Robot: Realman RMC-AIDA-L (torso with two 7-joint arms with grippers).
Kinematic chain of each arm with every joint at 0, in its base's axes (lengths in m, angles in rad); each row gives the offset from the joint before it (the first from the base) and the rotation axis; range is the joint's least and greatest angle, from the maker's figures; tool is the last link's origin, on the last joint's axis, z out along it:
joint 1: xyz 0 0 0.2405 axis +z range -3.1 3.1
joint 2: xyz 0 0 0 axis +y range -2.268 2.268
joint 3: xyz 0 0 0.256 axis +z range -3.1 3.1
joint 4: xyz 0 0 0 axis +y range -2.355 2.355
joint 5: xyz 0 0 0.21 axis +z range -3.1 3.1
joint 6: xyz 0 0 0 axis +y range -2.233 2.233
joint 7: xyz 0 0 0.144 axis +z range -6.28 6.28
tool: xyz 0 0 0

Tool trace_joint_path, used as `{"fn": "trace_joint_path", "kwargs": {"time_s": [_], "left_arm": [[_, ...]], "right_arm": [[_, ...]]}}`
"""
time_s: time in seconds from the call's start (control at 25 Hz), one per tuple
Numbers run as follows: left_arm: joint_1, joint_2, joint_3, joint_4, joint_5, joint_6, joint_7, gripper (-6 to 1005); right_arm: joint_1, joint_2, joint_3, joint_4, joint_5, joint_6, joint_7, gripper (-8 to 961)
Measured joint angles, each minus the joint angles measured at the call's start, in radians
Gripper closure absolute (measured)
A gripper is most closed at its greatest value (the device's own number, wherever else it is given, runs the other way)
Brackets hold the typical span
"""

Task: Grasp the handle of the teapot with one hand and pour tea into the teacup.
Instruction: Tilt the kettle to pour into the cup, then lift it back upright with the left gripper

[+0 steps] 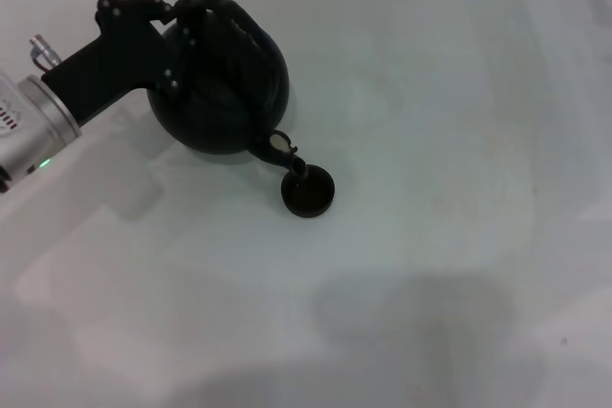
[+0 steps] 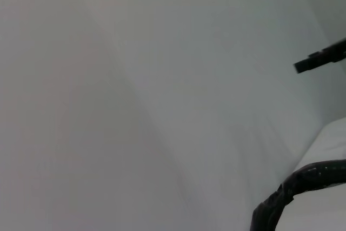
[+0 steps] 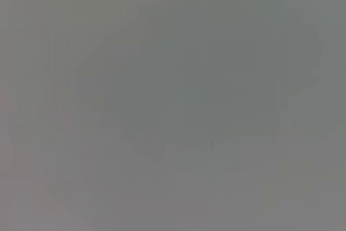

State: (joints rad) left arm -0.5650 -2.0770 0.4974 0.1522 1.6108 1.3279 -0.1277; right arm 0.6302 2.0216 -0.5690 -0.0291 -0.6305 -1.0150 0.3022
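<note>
The matte black teapot is tilted in the head view, left of centre, with its short spout pointing down over the far rim of the tiny dark teacup. My left gripper is shut on the arched handle at the pot's far side. In the left wrist view a stretch of the rough dark handle and one black fingertip show at the edge. The right gripper is out of view.
The cup is on a plain white tabletop, and the pot is held above it. My left arm's silver wrist reaches in from the left edge. The right wrist view shows only a bare grey surface.
</note>
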Motion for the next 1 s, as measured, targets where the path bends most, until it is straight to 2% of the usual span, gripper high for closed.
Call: {"fn": "trace_joint_path", "kwargs": {"time_s": [0.36, 1.0], "left_arm": [[-0.011, 0.0, 0.003, 0.006, -0.002, 0.001, 0.092, 901], [-0.046, -0.001, 0.007, 0.002, 0.003, 0.001, 0.151, 902]], "right_arm": [[0.002, 0.003, 0.0, 0.001, 0.0, 0.007, 0.005, 142], [0.0, 0.003, 0.0, 0.003, 0.0, 0.007, 0.042, 141]]}}
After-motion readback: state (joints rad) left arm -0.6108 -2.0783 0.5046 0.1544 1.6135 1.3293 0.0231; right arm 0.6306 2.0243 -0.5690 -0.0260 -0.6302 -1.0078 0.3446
